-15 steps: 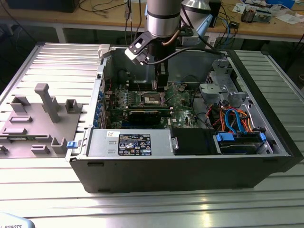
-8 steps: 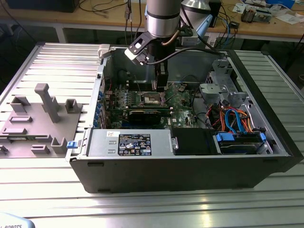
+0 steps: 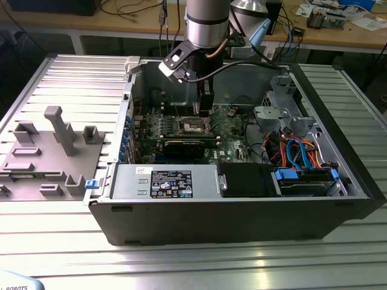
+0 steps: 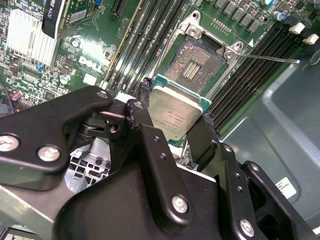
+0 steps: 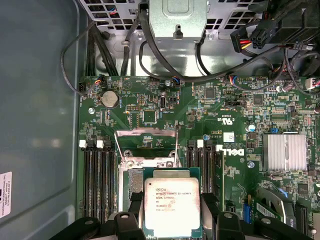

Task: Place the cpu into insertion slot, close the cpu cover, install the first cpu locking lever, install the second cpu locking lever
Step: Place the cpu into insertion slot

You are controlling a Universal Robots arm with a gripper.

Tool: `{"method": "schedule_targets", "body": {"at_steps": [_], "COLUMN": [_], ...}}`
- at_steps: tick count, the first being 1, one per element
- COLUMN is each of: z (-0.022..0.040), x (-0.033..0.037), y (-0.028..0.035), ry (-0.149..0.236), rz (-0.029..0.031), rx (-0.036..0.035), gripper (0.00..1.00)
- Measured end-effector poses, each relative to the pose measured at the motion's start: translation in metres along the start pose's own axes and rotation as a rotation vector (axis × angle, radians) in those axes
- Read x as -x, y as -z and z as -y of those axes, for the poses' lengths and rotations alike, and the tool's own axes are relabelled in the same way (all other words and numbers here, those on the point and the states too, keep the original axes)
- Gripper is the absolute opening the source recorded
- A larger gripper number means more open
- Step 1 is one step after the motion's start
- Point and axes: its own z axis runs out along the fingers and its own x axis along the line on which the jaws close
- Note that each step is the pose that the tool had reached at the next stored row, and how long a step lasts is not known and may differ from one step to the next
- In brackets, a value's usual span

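Silvery-tan and flat, the cpu (image 4: 175,112) is clamped by two opposite edges in the claw (image 4: 174,116), hovering just above the bare insertion slot (image 4: 197,64), edges roughly square to its rim, while the cpu cover (image 5: 146,132) stands swung open off the slot.

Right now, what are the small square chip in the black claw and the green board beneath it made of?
The small square silvery-tan cpu: apparently a metal lid, dull brushed finish with a soft sheen, on a thin green base. The flat green circuit board: likely lacquered laminate, glossy where light glares; exact material unsure.
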Motion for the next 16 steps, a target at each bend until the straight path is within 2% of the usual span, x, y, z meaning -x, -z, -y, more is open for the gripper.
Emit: {"method": "schedule_targets", "body": {"at_steps": [1,3,11,13,16], "z": [0.0000,0.0003,0.0004,0.0009,0.0009], "x": [0.0000,0.0000,-0.0002,-0.0002,-0.0002], "y": [-0.0001,-0.0041,-0.0065,-0.0145,-0.0146], "ry": [0.000,0.000,0.000,0.000,0.000], "rz": [0.0000,0.0000,0.0000,-0.0001,0.0000], "rx": [0.0000,0.0000,0.0000,0.0000,0.0000], "gripper": [0.54,0.54,0.54,0.54,0.54]}}
